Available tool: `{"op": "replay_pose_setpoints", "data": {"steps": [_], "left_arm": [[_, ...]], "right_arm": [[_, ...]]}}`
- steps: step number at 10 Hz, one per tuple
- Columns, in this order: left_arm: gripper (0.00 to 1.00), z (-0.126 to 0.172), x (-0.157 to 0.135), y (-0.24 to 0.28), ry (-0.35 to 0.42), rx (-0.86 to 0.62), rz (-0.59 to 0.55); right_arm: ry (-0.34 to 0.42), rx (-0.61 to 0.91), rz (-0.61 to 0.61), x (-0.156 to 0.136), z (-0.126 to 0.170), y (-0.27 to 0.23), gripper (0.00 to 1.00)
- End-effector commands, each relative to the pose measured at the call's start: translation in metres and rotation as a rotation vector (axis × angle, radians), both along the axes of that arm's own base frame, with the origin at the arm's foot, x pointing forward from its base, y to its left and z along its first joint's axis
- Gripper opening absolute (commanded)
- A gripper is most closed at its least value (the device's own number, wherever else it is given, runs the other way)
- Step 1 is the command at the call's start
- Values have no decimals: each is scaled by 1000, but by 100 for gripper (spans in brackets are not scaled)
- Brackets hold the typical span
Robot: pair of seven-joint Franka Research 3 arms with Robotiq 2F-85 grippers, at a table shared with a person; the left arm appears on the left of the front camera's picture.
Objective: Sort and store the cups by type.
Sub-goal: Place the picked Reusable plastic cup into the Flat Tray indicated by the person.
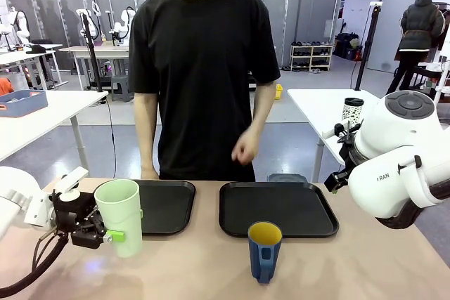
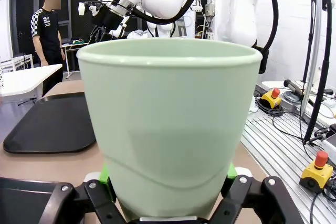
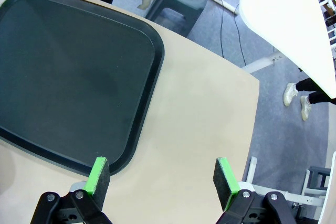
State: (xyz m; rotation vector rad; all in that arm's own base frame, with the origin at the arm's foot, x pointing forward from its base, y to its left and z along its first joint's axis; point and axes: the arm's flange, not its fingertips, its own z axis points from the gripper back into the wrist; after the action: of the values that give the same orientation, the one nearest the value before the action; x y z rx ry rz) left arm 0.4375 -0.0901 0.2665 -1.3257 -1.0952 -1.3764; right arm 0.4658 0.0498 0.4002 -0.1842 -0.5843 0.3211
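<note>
On my side of the worktop (image 1: 211,272), I saw the left tool (image 1: 118,234) clamped on the tall mint-green tumbler (image 1: 119,214), gripping it low on its wall with one green pad (image 1: 117,235) showing on the near side. From the left wrist camera the same tool (image 2: 168,176) had a pad on each side of the tumbler (image 2: 168,124), which stood upright with its open mouth up. I could not tell whether its base touched the worktop. The tumbler sat at the left end, just in front of the near left corner of the left tray (image 1: 169,205). The dark blue mug (image 1: 264,251) with its yellow inside stood upright on bare worktop near the front edge, right of centre, just in front of the right tray (image 1: 281,209) and well apart from the tumbler. Its handle faced me. The right tool (image 3: 161,177) hung with its jaws wide and nothing between them, above bare worktop beside the corner of a black tray (image 3: 68,77). The right arm (image 1: 401,166) came in from the right edge. Both trays lay side by side, with nothing on them. Beyond them a person (image 1: 204,68) in a black shirt stood at the far edge, one hand (image 1: 246,149) raised loosely above the right tray. Farther back, a speckled cup (image 1: 352,110) with a dark lid stood on a white table (image 1: 316,107).
</note>
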Motion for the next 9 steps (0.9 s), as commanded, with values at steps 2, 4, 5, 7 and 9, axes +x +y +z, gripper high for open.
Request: {"op": "replay_pose_setpoints", "data": {"steps": [2, 4, 5, 7, 9], "left_arm": [[58, 1, 3, 1, -11, 4, -8], [58, 1, 3, 1, -11, 4, -8], [58, 1, 3, 1, -11, 4, -8], [58, 1, 3, 1, -11, 4, -8], [58, 1, 3, 1, -11, 4, -8]], "right_arm": [[-1, 2, 2, 1, 0, 0, 100], [-1, 2, 2, 1, 0, 0, 100], [-1, 2, 2, 1, 0, 0, 100], [-1, 2, 2, 1, 0, 0, 100], [-1, 2, 2, 1, 0, 0, 100]]}}
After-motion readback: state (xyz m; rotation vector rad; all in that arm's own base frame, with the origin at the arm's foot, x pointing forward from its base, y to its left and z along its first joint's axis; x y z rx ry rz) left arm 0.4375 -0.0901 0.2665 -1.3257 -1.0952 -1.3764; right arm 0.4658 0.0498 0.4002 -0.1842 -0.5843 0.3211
